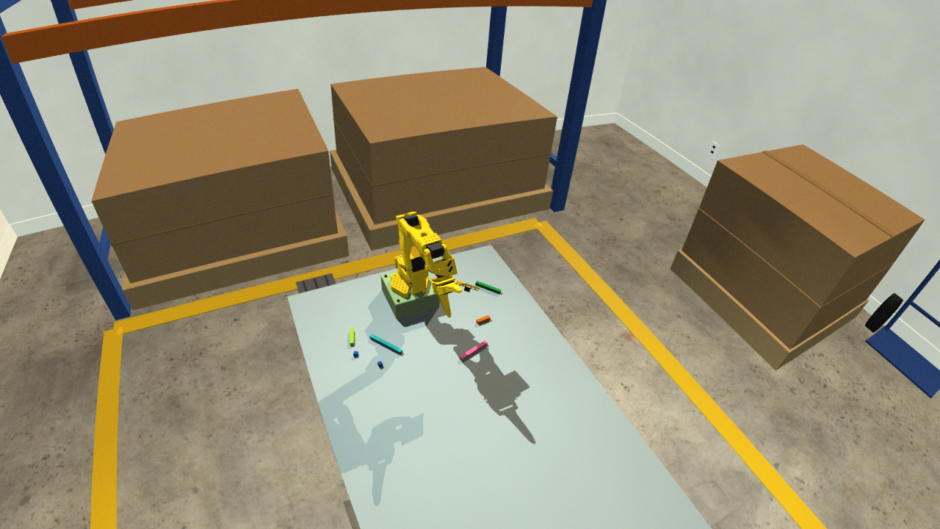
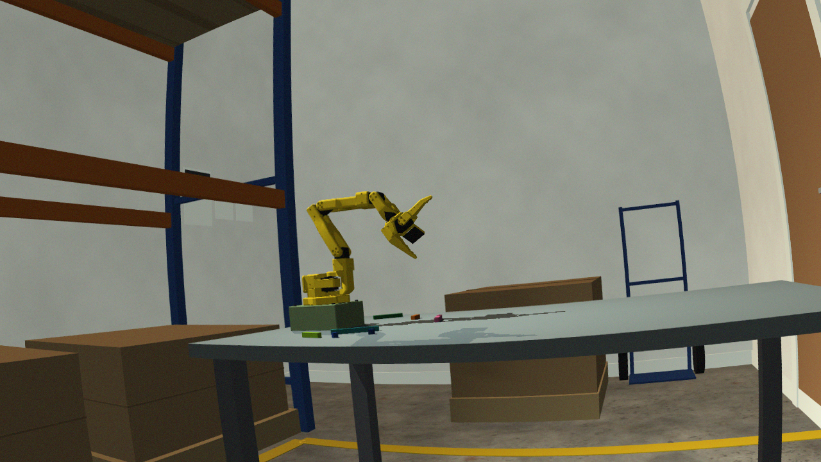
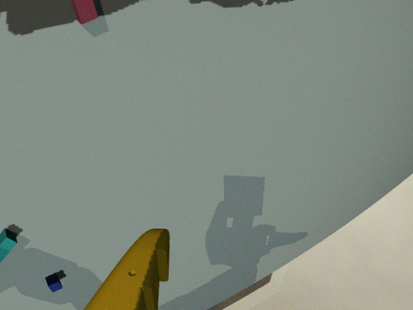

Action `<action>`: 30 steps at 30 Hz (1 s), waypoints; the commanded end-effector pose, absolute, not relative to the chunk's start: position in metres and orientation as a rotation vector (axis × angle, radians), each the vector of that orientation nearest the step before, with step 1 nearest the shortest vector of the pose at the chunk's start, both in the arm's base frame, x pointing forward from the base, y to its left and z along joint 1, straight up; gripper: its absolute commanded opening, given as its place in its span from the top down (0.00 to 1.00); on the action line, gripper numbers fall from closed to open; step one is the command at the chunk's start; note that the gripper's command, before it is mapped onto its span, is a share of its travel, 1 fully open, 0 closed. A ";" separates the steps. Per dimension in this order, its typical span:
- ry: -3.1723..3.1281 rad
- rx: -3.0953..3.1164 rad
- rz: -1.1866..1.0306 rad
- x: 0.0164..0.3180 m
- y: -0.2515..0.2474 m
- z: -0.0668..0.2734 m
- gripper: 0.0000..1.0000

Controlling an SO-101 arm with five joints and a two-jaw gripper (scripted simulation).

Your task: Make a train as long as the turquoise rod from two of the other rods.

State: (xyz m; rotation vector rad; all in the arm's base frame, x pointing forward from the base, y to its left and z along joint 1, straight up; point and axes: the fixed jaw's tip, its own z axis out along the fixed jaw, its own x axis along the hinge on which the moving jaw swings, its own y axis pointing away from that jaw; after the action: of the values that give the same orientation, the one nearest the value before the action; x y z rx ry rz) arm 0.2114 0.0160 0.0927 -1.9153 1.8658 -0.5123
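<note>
While the jaws stand wide and hold nothing, no train is yet laid: seen from above, the pink rod (image 1: 473,350) (image 2: 437,317) (image 3: 85,10) lies between four and five o'clock of the base (image 1: 413,306) (image 2: 326,317), the turquoise rod (image 1: 385,344) (image 2: 355,330) (image 3: 5,245) and a probable blue partner (image 1: 380,364) (image 2: 372,331) (image 3: 54,283) near seven.

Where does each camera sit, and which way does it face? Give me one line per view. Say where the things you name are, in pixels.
Top: high above the table (image 1: 526,473) (image 2: 574,327), looking steeply down; whole arm shows.
Exterior: beside the table, about level with its top, looking across; whole arm, open pincer (image 1: 463,302) (image 2: 423,226).
Wrist: on the arm, facing the table; one finger (image 3: 129,275) shows.
Top and exterior share all the rods.
</note>
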 end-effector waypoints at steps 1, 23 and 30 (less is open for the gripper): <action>1.868 -1.940 -0.498 0.206 0.016 0.091 0.00; 1.915 -1.941 -0.459 0.198 0.015 0.088 0.00; 1.898 -1.957 -0.465 0.198 0.015 0.090 0.00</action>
State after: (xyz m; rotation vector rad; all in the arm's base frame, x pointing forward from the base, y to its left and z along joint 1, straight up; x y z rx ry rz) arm 0.2012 0.0153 0.0903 -1.9424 1.8995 -0.4728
